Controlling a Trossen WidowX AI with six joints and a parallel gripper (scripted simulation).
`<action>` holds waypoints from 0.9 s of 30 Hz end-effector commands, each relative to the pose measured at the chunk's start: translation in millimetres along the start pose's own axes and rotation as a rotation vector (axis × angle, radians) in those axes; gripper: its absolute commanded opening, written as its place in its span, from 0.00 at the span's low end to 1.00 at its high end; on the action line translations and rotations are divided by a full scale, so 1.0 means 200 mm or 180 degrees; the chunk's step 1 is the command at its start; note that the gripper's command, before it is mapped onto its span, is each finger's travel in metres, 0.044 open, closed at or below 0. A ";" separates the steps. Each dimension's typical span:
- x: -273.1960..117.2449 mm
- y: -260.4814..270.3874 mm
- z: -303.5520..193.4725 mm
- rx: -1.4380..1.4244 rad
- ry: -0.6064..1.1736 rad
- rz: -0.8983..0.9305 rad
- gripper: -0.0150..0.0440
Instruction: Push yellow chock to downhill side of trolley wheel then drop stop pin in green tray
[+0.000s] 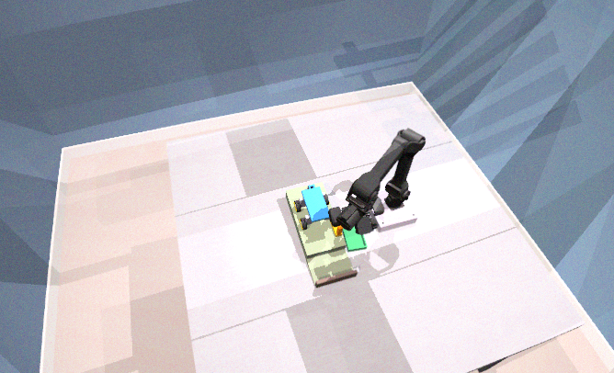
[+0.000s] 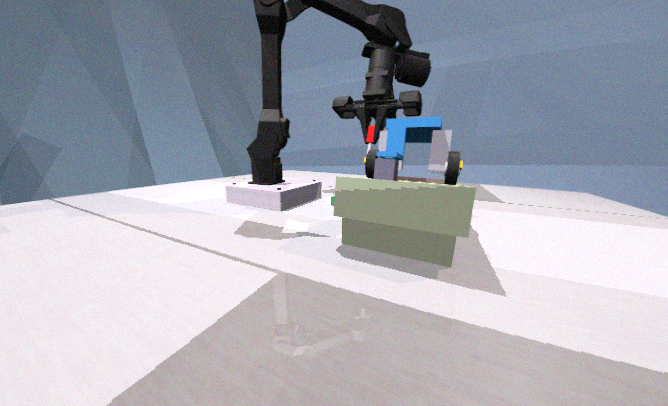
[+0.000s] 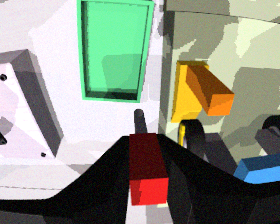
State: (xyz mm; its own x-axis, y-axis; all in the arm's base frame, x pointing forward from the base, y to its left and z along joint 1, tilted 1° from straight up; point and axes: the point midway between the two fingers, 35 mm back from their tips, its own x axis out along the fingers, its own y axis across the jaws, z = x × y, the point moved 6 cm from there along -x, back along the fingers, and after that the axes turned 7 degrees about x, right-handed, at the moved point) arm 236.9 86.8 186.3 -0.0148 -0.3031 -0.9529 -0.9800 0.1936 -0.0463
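Observation:
My gripper [image 2: 371, 138] [image 3: 141, 141] is shut on the stop pin's red head [image 2: 371, 133] [image 3: 149, 191]. The pin points down, out of the ramp, beside the trolley's near side and short of the green tray [image 1: 356, 241] [image 3: 116, 45]. The blue trolley [image 1: 315, 203] [image 2: 395, 138] [image 3: 266, 168] stands on the pale green ramp [image 1: 330, 261] [image 2: 402, 201] [image 3: 211, 35]. The yellow chock [image 1: 337, 231] [image 3: 183, 100], with its orange handle, sits on the ramp at the downhill side of a near wheel [image 3: 193, 134]. Whether it touches the wheel is hard to tell. Fingertips are hidden in the top view.
The arm's pale base plate [image 1: 397, 220] [image 2: 256, 195] [image 3: 21, 115] is on the tray's other side from the ramp. A brown stop bar [image 1: 336, 278] crosses the ramp's low end. The tray lies close along the ramp's side edge.

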 end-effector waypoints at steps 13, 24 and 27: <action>-0.01 0.01 -0.01 -0.0947 -0.0217 -0.0050 0.25; 0.00 0.00 -0.05 -0.1993 -0.0427 -0.0129 0.25; 0.00 0.00 -0.05 -0.2278 -0.0482 -0.0155 0.25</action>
State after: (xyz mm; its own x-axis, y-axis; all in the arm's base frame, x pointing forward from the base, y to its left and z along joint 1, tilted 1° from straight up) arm 234.4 78.4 188.9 0.0055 -0.1754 -0.9845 -0.9104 -0.4082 0.0677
